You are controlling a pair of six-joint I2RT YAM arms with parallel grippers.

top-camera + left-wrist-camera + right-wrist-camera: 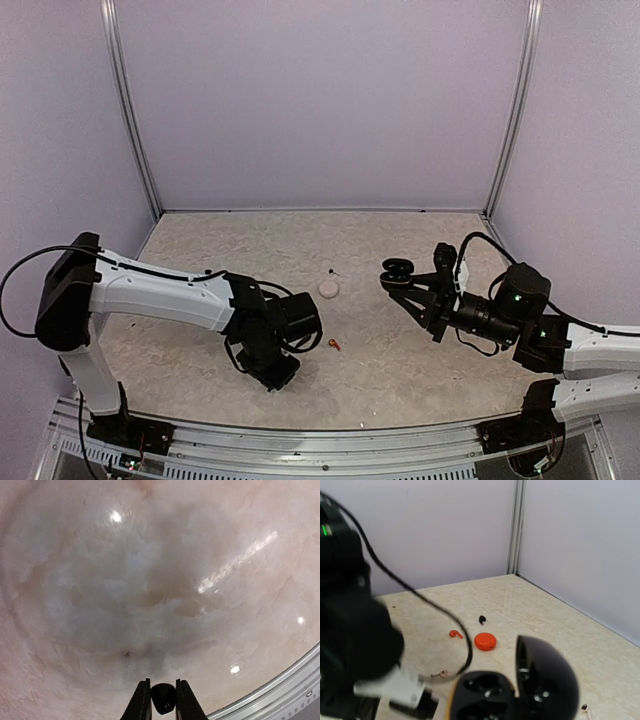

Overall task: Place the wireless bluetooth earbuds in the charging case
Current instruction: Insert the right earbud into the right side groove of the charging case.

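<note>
Tabletop [400, 350] beige; left tool [162, 686] pinches earbud [163, 699], right tool [408, 283] holds case [540, 680]

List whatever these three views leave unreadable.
Left wrist view: the left fingers around the black earbud are cut off by the bottom edge.
Right wrist view: the right fingers are hidden behind the open charging case, itself cropped below.
Top view: the left fingers hide under the left arm; the orange earbud is too small for detail.
</note>
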